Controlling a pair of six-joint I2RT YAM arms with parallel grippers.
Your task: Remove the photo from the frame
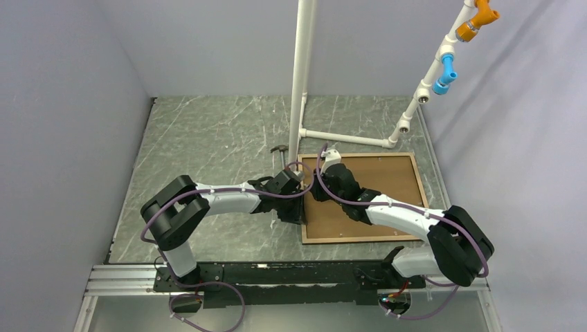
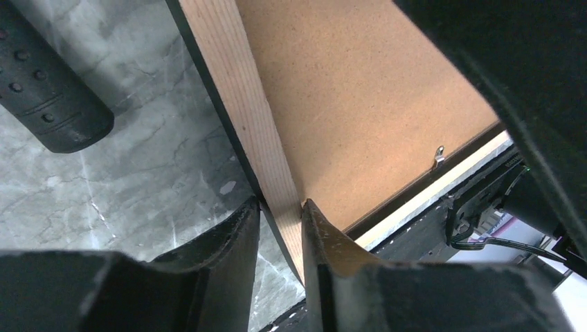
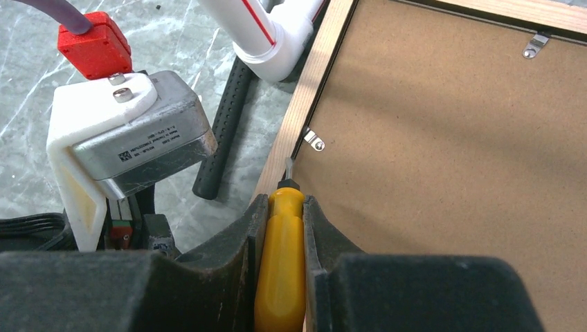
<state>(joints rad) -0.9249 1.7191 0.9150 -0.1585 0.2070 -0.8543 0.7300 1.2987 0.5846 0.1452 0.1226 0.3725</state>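
Observation:
The frame [image 1: 360, 238] lies face down on the table, its pale wooden back rim up. The photo's brown board back [image 1: 387, 183] fills it; the sunset side is hidden. My left gripper [image 1: 296, 202] is shut on the frame's left rail [image 2: 242, 104], one finger outside and one on the board side [image 2: 280, 207]. My right gripper [image 1: 320, 187] is shut on a yellow-handled screwdriver [image 3: 280, 263]. Its metal tip lies at the board's left edge just below a small metal clip [image 3: 313, 140]. The board also shows in the right wrist view [image 3: 443, 173].
A black-handled hammer [image 1: 280, 155] lies just left of the frame, next to the white pipe stand [image 1: 303, 83]; its handle shows in the left wrist view [image 2: 48, 97]. More metal clips [image 3: 534, 45] sit on the other rails. Pipe fittings hang at the back right [image 1: 443, 69].

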